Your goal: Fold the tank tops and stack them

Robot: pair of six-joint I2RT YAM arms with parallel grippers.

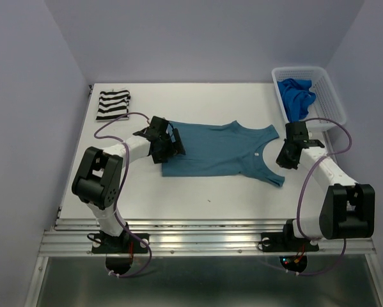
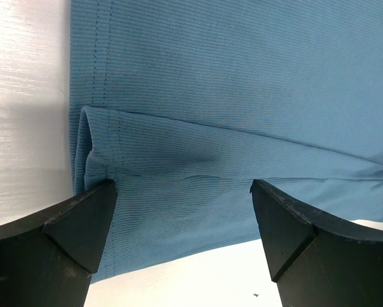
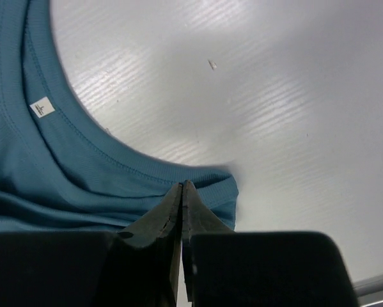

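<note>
The teal tank top (image 1: 217,150) lies flat mid-table, hem to the left and straps to the right. My left gripper (image 1: 169,144) is open over its hem corner; in the left wrist view the gripper (image 2: 185,192) straddles the folded-over hem of the teal top (image 2: 229,96). My right gripper (image 1: 286,158) is shut, and in the right wrist view its tips (image 3: 181,184) hover above the shoulder strap of the teal top (image 3: 82,173) beside the neckline. The striped tank top (image 1: 112,104) lies folded at the back left. The royal blue tank top (image 1: 297,96) is bunched in the basket.
A white lattice basket (image 1: 328,89) stands at the back right corner, just behind my right arm. Purple cables loop from both arms over the table. The table's near edge runs along the metal rail (image 1: 204,240).
</note>
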